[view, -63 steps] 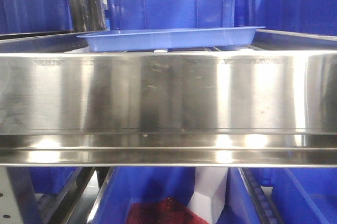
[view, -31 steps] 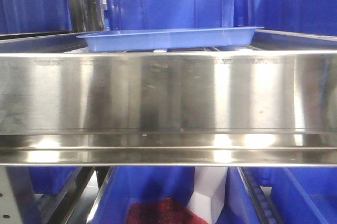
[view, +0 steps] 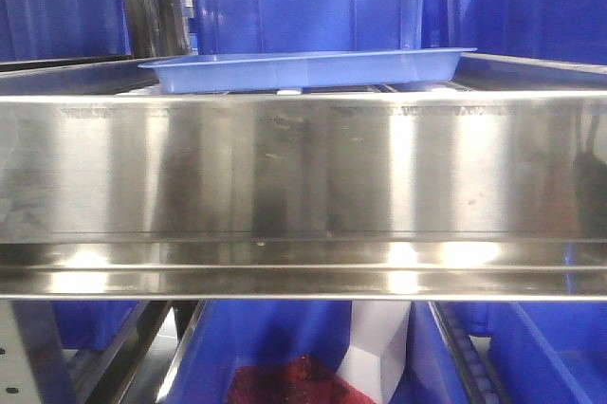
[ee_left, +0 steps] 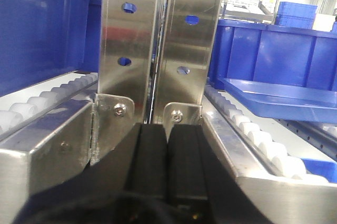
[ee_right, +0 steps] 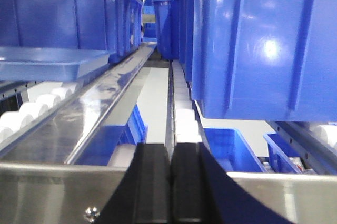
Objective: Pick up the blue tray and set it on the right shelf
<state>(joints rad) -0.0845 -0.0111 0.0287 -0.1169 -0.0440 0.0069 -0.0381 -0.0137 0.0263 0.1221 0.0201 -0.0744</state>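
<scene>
The blue tray (view: 303, 70) lies flat on the right shelf (view: 303, 176), just behind its wide steel front lip. Neither gripper shows in the front view. In the left wrist view my left gripper (ee_left: 167, 126) is shut and empty, its black fingers pressed together in front of two steel uprights (ee_left: 158, 40); the blue tray (ee_left: 284, 98) rests on white rollers to its right, apart from it. In the right wrist view my right gripper (ee_right: 170, 148) is shut and empty above the shelf's front edge, with the blue tray (ee_right: 47, 61) off to the left.
Deep dark-blue bins (view: 303, 1) stand behind the tray, and another bin (ee_right: 263, 40) hangs close on the right of my right gripper. White roller lanes (ee_left: 263, 140) run along the shelf. Lower bins (view: 285, 347) sit under the lip.
The tray has stayed where it was. A dark reflection has appeared at the right end of the steel lip.
</scene>
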